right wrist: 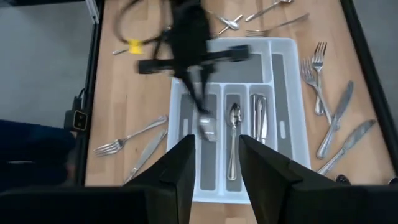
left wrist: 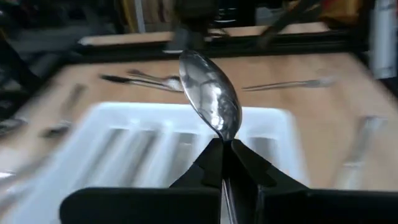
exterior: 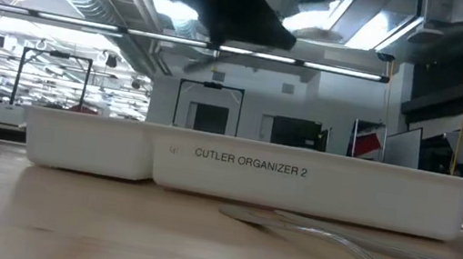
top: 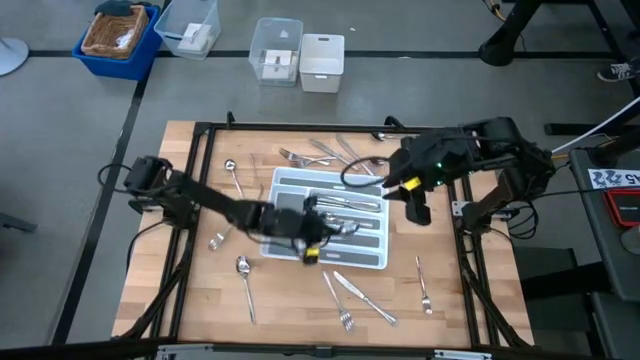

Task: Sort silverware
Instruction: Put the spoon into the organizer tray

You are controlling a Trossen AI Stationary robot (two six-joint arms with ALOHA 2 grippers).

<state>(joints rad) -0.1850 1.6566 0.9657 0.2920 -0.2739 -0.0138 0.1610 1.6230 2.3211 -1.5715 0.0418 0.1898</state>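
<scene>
My left gripper is clamped on a spoon by its handle, bowl pointing straight ahead over the tray; the compartments lie directly below. My right gripper hovers open above.

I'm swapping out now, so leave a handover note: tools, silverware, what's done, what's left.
Left tool: shut on a spoon, held over the white tray.
Right tool: open, empty, above the tray's far end.
Done: a spoon and a few other pieces lie in the tray's compartments.
Left: forks, knives and spoons scattered on the table all around the tray.
</scene>
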